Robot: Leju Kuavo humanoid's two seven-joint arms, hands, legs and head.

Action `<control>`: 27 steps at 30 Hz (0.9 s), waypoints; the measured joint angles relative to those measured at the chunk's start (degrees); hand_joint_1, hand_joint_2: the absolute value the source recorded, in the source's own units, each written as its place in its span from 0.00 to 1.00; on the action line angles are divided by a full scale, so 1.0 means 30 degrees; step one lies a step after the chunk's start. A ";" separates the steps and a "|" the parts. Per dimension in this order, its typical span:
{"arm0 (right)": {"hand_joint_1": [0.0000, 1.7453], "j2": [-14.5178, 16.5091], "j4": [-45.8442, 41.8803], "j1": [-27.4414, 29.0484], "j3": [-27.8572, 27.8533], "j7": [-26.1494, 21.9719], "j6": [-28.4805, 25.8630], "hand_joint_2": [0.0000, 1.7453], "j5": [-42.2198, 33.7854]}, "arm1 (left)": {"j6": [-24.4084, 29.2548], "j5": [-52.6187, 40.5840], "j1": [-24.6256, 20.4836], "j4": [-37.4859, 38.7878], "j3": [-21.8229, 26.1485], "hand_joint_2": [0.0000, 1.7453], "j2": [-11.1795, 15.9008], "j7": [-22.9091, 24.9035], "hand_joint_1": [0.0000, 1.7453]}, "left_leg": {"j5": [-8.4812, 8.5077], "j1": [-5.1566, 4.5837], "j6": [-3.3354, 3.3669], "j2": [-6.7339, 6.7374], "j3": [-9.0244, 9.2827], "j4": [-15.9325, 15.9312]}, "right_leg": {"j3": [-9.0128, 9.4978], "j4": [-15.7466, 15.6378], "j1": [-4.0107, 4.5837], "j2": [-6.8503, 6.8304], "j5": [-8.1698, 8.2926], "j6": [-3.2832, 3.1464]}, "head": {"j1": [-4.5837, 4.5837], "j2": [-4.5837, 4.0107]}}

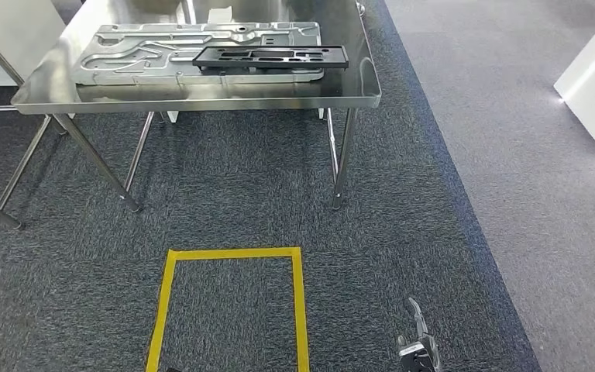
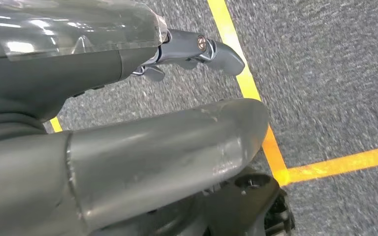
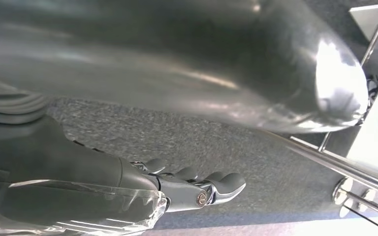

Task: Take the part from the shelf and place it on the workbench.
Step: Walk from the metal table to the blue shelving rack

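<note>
The black part (image 1: pixel 271 56) lies flat on a large silver stamped panel (image 1: pixel 163 48) on the steel desk (image 1: pixel 201 97), near the desk's front edge and well apart from both hands. The right hand (image 1: pixel 417 341) hangs low over the grey carpet (image 1: pixel 240 194); its fingers (image 3: pixel 216 183) are extended and hold nothing. The left hand (image 2: pixel 128 147) hangs beside a yellow floor line (image 2: pixel 246 78), fingers (image 2: pixel 211 49) spread, empty. Open carpet lies between desk and yellow rectangle (image 1: pixel 232 254).
</note>
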 joint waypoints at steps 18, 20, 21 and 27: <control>0.00 -0.0024 0.0523 -0.0025 -0.0087 0.0180 0.0532 0.00 -0.0148 | -0.0033 0.0401 -0.0014 0.0002 -0.0151 0.00 -0.0080 -0.0060 0.00 | -0.1241 -0.0116 -0.0640 0.1926 -0.0289 0.1250 | 0.0045 -0.0307 0.0043 -0.2547 0.0307 -0.0547 | 0.0047 0.0000; 0.00 -0.0006 0.0616 -0.0079 -0.0095 0.0182 0.0603 0.00 -0.0171 | -0.0073 0.0424 0.0095 0.0002 -0.0186 0.00 -0.0080 -0.0062 0.00 | -0.2550 -0.0044 -0.0749 0.1183 -0.1127 0.3498 | -0.0081 -0.0298 0.0043 -0.2066 0.0401 -0.0640 | 0.0007 0.0000; 0.00 0.0002 0.0680 -0.0076 -0.0102 0.0182 0.0632 0.00 -0.0180 | -0.0097 0.0424 0.0136 0.0002 -0.0210 0.00 -0.0080 -0.0056 0.00 | -0.2919 -0.0007 -0.0783 0.1063 -0.1465 0.4427 | -0.0136 -0.0277 0.0046 -0.1797 0.0437 -0.0642 | 0.0004 0.0000; 0.00 0.0060 0.1031 -0.0070 -0.0106 0.0146 0.0727 0.00 -0.0189 | -0.0144 0.0572 0.0173 0.0002 -0.0302 0.00 -0.0071 -0.0027 0.00 | -0.0885 0.0277 -0.0759 -0.0483 0.0615 0.0515 | -0.0472 0.0123 -0.0106 -0.0150 0.0537 -0.0184 | -0.0005 0.0000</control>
